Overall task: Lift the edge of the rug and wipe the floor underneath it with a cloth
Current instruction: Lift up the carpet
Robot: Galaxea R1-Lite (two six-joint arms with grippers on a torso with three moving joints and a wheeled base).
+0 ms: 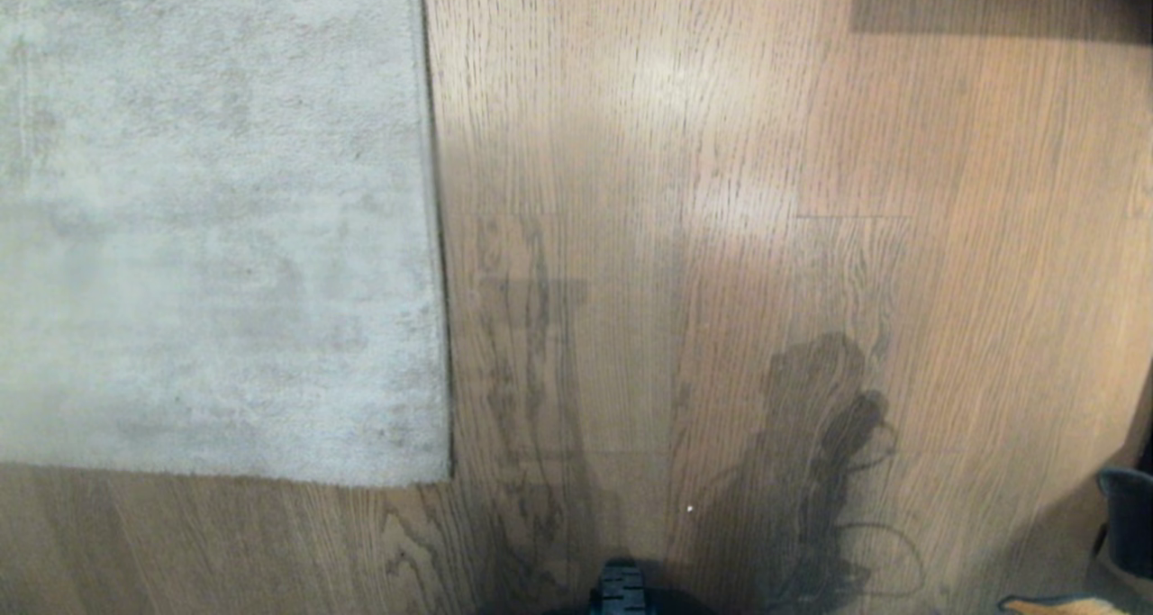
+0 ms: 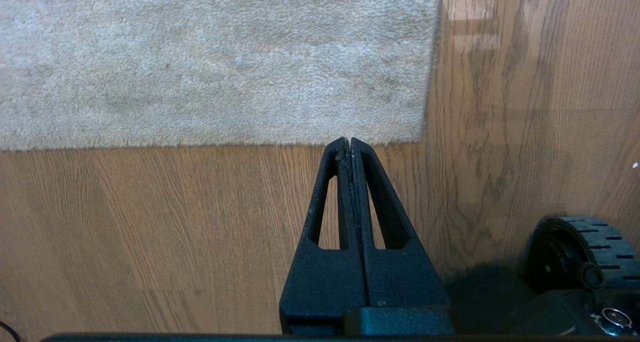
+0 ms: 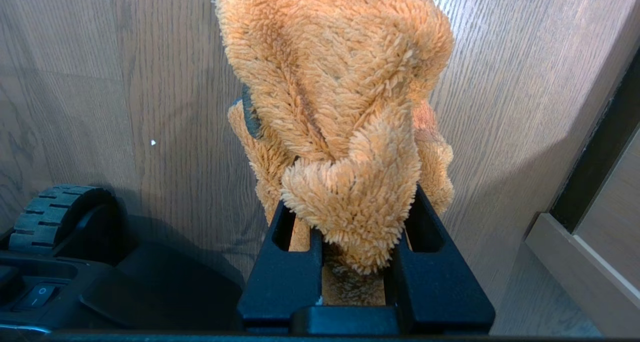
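The pale grey rug (image 1: 207,219) lies flat on the left of the brown plank floor (image 1: 721,237). Its rug edge (image 1: 436,237) runs straight away from me to a near corner (image 1: 448,482). My left gripper (image 2: 348,140) is shut and empty. It hangs over bare floor (image 2: 150,222), its tips just short of the rug's near edge (image 2: 200,144). My right gripper (image 3: 345,146) is shut on the fuzzy orange cloth (image 3: 340,96), which bunches over the fingers and hides their tips. A sliver of the cloth (image 1: 1063,607) shows at the bottom right of the head view.
My base's black wheel (image 1: 621,590) sits at the bottom centre, and shows again as a wheel (image 2: 575,252) beside the left gripper. A pale baseboard (image 3: 575,252) with a dark gap stands close to the right gripper. A dark shadow (image 1: 820,435) falls on the planks.
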